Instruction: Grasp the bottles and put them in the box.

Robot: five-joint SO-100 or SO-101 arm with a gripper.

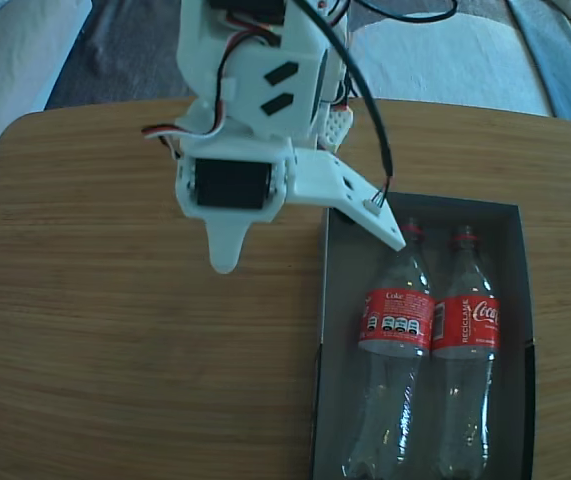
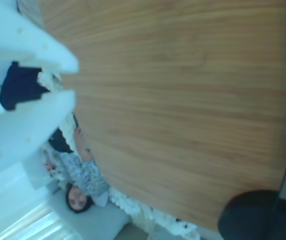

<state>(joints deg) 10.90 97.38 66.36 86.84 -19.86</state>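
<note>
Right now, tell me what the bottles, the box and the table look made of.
Bottles: clear glossy plastic, see-through bodies, red printed labels. Box: matte grey, probably cardboard, with thin low walls. Table: wood-grain top, smooth, maybe veneer or laminate.

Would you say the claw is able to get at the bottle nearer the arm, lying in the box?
Probably yes: the claw, open and empty, hangs beside that bottle's cap, and the box is open-topped.

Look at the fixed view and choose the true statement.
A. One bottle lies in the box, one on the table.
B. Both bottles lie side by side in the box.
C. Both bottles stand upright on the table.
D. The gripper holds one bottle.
B: the two bottles lie side by side inside the box, caps towards the arm, while the gripper holds nothing.
</note>
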